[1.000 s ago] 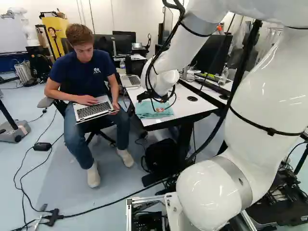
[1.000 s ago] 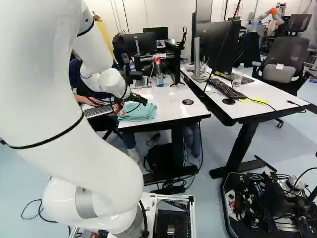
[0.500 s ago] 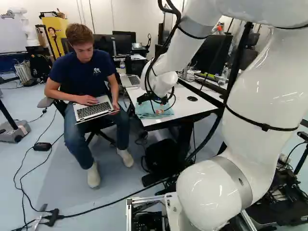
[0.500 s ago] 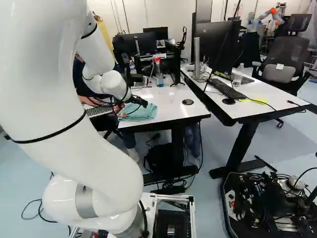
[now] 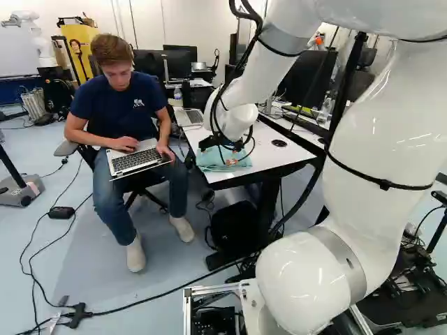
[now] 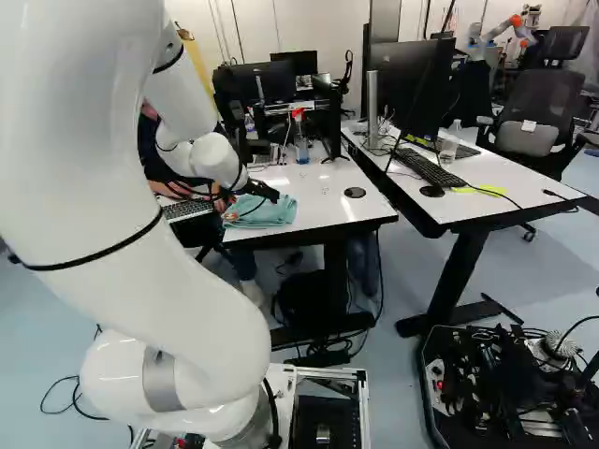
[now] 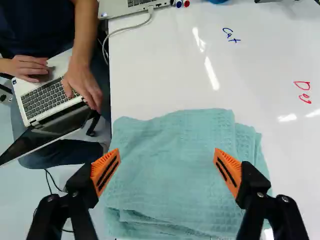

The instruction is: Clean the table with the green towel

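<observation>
The black two-fingered gripper with orange pads (image 6: 268, 194) stands over the folded blue-green cloth towel (image 7: 170, 175), its fingers spread wide and gripping nothing. The towel lies at the near left corner of the glossy white table (image 7: 165, 75), with blue (image 7: 231, 35) and red handwriting (image 7: 303, 92) farther off to its right.
</observation>
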Tool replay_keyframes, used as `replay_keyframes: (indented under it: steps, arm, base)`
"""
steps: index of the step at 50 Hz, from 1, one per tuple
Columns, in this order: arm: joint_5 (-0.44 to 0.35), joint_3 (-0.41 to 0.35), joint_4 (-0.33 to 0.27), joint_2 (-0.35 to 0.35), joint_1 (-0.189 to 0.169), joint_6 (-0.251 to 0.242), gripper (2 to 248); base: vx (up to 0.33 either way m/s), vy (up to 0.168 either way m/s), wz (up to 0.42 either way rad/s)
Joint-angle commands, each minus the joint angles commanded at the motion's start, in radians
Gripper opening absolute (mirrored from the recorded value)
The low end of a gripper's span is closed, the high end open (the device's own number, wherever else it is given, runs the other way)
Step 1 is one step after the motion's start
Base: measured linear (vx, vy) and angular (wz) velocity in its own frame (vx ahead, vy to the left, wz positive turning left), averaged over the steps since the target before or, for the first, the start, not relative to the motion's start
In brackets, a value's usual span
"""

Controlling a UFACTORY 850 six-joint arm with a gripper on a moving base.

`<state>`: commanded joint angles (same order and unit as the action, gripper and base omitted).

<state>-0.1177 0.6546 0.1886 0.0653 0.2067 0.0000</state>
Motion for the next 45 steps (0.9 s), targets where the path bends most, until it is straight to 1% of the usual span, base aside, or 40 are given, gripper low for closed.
replay_keyframes:
  steps: [45]
  arm:
    - [0.0,0.002,0.0,0.009,0.0,0.0,247]
  base:
    - [0.0,0.0,0.0]
